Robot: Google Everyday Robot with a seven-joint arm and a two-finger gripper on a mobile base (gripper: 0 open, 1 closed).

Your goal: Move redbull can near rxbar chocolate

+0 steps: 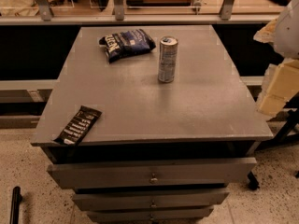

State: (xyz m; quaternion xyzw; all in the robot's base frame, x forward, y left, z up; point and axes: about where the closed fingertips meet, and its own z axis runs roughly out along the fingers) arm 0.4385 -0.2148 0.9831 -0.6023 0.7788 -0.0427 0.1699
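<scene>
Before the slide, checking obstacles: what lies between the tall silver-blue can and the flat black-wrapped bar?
Only bare grey tabletop in the camera view; the claw hangs beside its right edge.

The dark blue snack bag at the far side of the table bears large white letters, too partial to read as a word; the rxbar chocolate at the near left edge carries rows of white lettering, none legible; the redbull can shows no readable print; the tool, at the right edge of view, likewise.
</scene>
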